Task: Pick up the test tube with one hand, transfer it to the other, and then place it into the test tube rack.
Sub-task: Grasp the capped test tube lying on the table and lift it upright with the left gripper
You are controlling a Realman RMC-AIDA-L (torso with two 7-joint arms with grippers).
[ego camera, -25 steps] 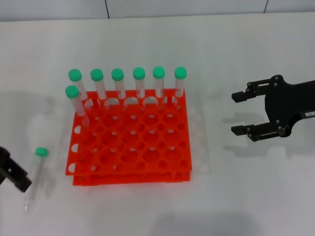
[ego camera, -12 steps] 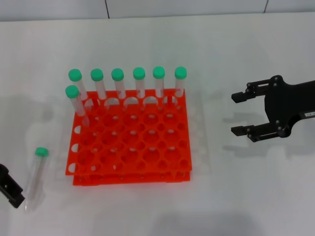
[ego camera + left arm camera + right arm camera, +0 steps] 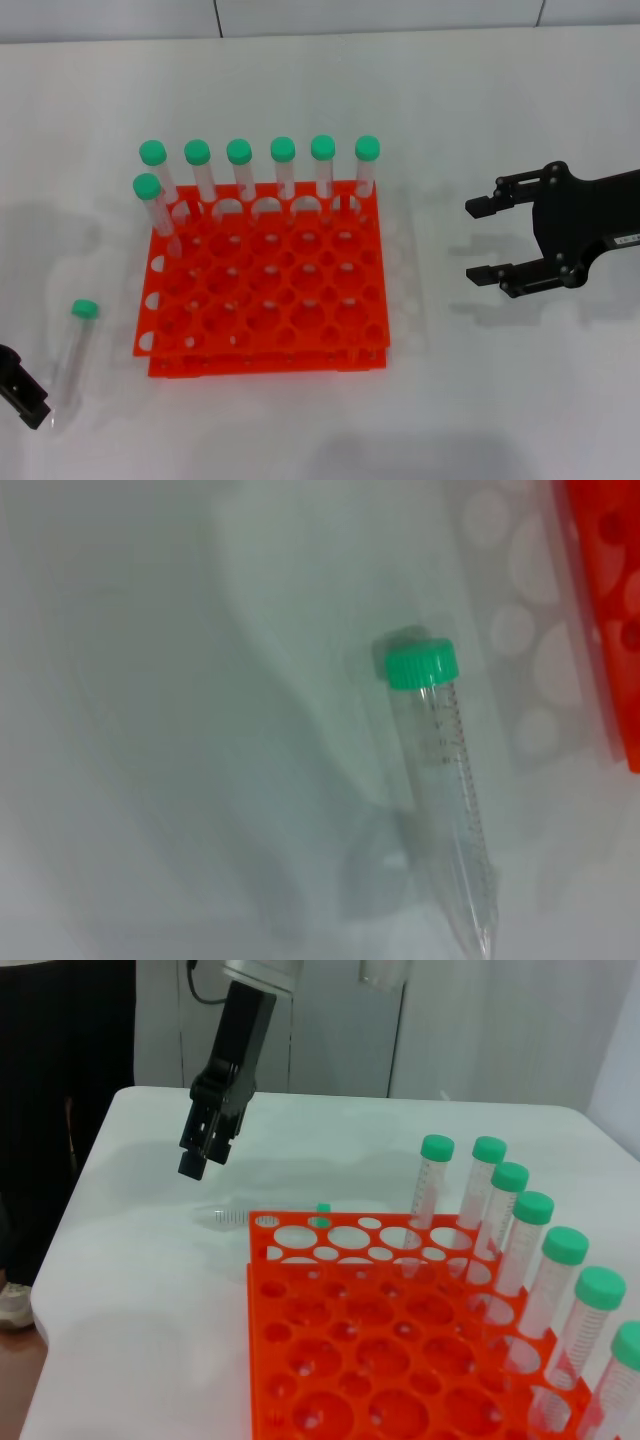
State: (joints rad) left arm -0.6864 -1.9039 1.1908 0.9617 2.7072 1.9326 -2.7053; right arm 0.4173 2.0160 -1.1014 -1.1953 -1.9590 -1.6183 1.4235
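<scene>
Risk sits with the slender clear plastic test tube with green cap (image 3: 73,352), lying loose on the white table (image 3: 500,400) at lower left of the head view, beside the orange-red square plastic test tube rack (image 3: 262,290). Round, it could roll if nudged off-centre. Left gripper (image 3: 25,390) hangs just beside it; its fingers are partly spread. Right gripper (image 3: 485,240), centre right, waits spread apart.
</scene>
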